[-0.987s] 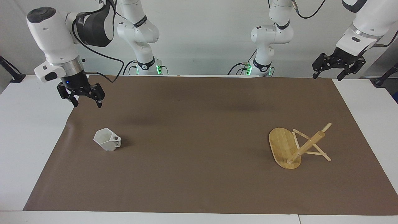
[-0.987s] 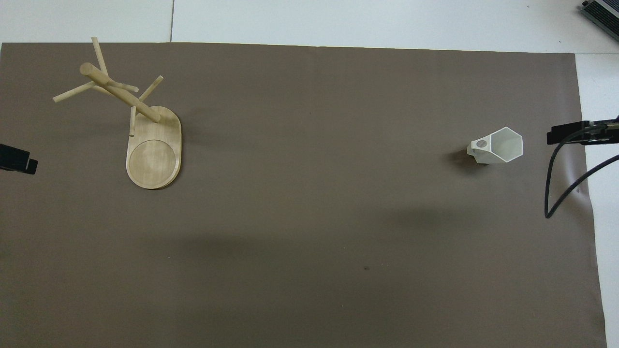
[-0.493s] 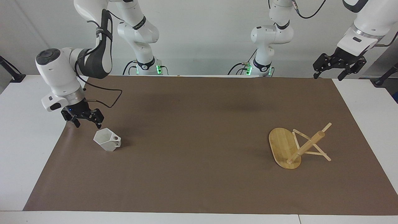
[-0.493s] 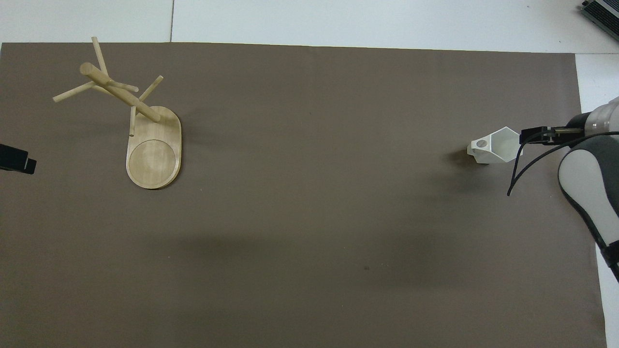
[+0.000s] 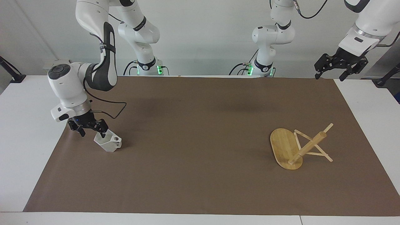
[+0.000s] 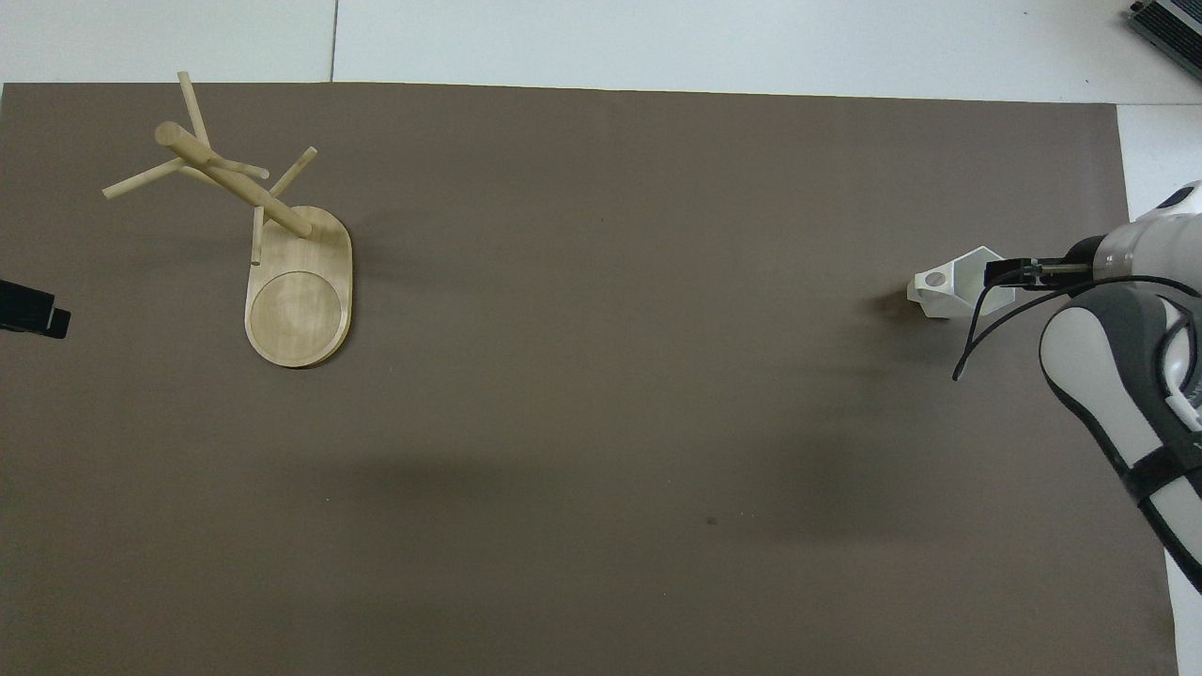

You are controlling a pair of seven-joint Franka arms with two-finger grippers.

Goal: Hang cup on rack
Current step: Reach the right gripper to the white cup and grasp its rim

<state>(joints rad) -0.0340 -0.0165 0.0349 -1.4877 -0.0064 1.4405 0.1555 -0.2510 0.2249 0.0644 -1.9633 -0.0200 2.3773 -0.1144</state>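
Observation:
The white faceted cup (image 5: 110, 144) stands upright on the brown mat toward the right arm's end, its handle toward the table's middle; it also shows in the overhead view (image 6: 947, 286). My right gripper (image 5: 92, 132) is down at the cup and open. Its fingers are still over the cup's rim, not yet around its wall. The bamboo rack (image 5: 286, 147) is toward the left arm's end and stands upright on its flat base, its post (image 5: 307, 148) and pegs raised above the mat. My left gripper (image 5: 332, 76) waits open, raised over the mat's corner near its base.
The brown mat (image 5: 200, 150) covers most of the white table. The right arm's cable (image 5: 109, 115) hangs near the cup. The left gripper's tip (image 6: 33, 314) shows at the overhead view's edge, apart from the rack (image 6: 299, 300).
My right gripper came down from above the mat's corner to the cup, and its fingers are now over the rim. The cup, the rack and the left arm have not moved.

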